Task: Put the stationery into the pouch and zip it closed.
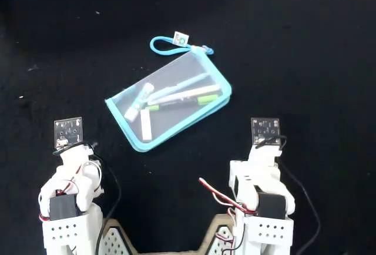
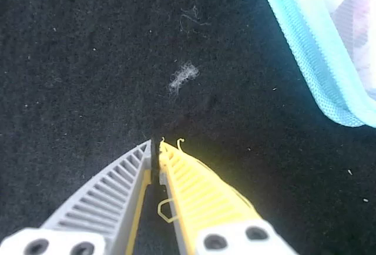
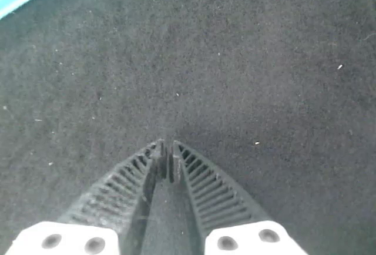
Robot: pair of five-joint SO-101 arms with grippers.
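A translucent mesh pouch (image 1: 138, 144) with light-blue trim lies flat and diagonal on the black tabletop, its blue wrist loop (image 1: 160, 47) at the far end. Pens (image 1: 182, 95), a green-tipped marker (image 1: 207, 99) and a white stick (image 1: 145, 127) lie inside.

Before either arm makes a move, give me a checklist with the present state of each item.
1. Stationery inside the pouch: pens show through the mesh, none loose on the table: ok.
2. Pouch shut along its whole opening: cannot tell.
3. Left hand shut and empty: ok.
4. Right hand shut and empty: ok.
5. Both hands apart from the pouch: ok.
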